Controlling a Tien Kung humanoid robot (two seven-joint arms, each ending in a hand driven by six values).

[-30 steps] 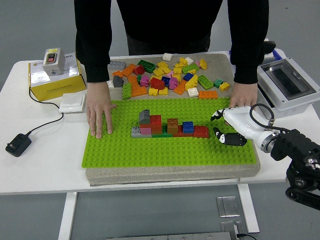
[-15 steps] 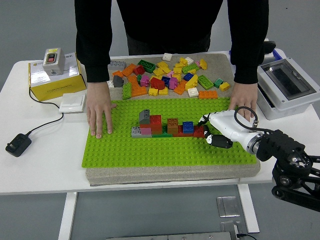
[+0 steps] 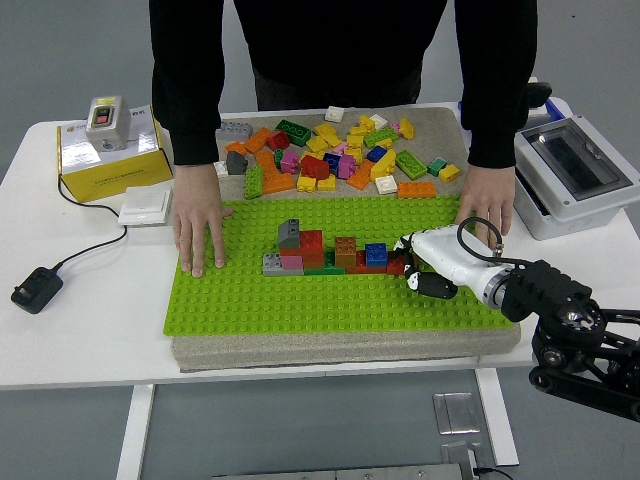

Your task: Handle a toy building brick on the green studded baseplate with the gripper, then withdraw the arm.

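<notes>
I see one robot hand (image 3: 412,268), the right one, coming in from four o'clock and lying low over the green baseplate (image 3: 300,305). Its white fingers (image 3: 432,285) curl at the right end of the built row of bricks (image 3: 335,255), touching the red brick (image 3: 400,264) there; I cannot tell whether they actually grip it. The row sits mid-plate, one connected cluster of grey, red, pink, brown and blue. A loose pile of bricks (image 3: 330,155) lies at twelve o'clock, too many to count. Two human hands press the plate: one (image 3: 199,232) at nine o'clock, one (image 3: 486,212) at two o'clock. On the surface (image 3: 80,320) I count one yellow box (image 3: 105,165), one black adapter (image 3: 36,289) and one grey case (image 3: 578,172).
</notes>
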